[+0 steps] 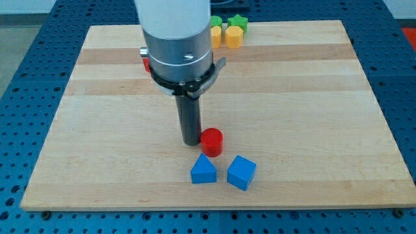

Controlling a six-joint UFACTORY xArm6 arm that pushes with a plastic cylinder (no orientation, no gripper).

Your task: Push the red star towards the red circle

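Resting on the wooden board (312, 97), my tip (191, 142) stands just left of the red circle (212, 141), touching or almost touching it. The rod carries no jaws, so there is no open or closed state to report. The red circle is a short cylinder with a flat top, near the board's centre toward the near side. The red star (146, 64) shows only as a small red sliver at the arm housing's left edge, toward the far side; its shape cannot be confirmed. A blue triangle (203, 170) and a blue cube (241, 172) sit just near of the red circle. Yellow blocks (233, 36) and green blocks (238, 21) cluster at the far edge.
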